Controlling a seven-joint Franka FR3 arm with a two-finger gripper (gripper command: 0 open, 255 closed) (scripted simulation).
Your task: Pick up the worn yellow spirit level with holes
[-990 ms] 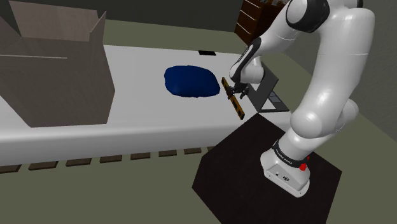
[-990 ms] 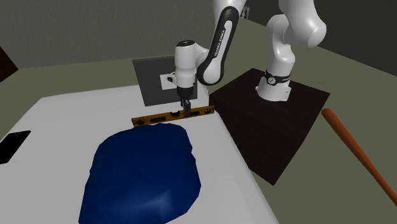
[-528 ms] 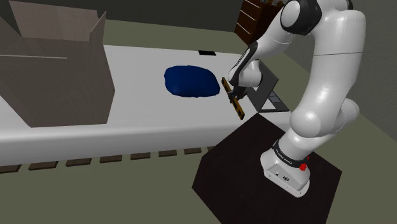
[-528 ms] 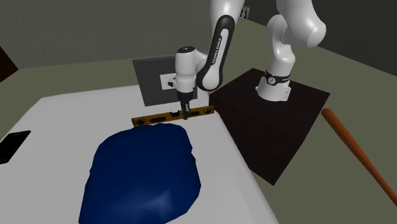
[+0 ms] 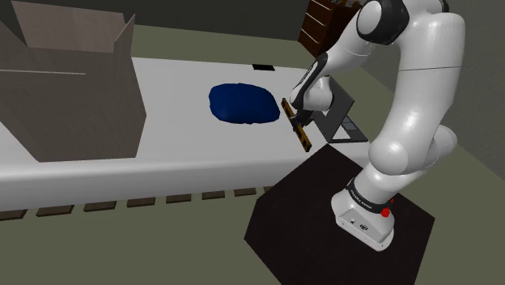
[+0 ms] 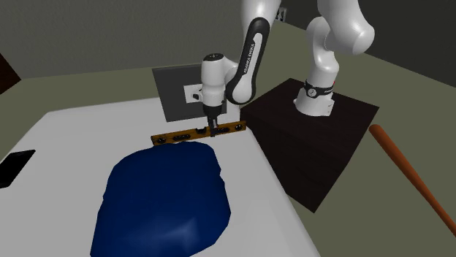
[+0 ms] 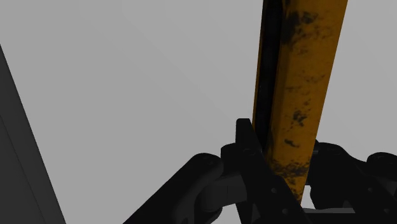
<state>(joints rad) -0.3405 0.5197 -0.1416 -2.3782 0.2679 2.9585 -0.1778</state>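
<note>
The yellow level [image 6: 183, 134] lies flat on the white table [image 6: 73, 139], just beside the blue cloth [image 6: 164, 197]. The gripper [image 6: 215, 131] looks clamped across it, a bit off-centre, so I'd lift straight up, slowly, in case the long end droops.

White table [image 5: 186, 154], olive floor [image 5: 121, 251], brown drawer unit [image 5: 322, 24] in bkgd.

We see the spirit level [image 7: 299, 83] coated in yellow paint, matt, scuffed and blotched with dark worn patches. The blue cloth [image 6: 164, 197] looks soft and dull. The worktop [image 6: 73, 139] is smooth, pale and matt. The arm [image 5: 421, 89] has a glossy white shell. The box [image 5: 73, 89] reads as plain brown cardboard.
</note>
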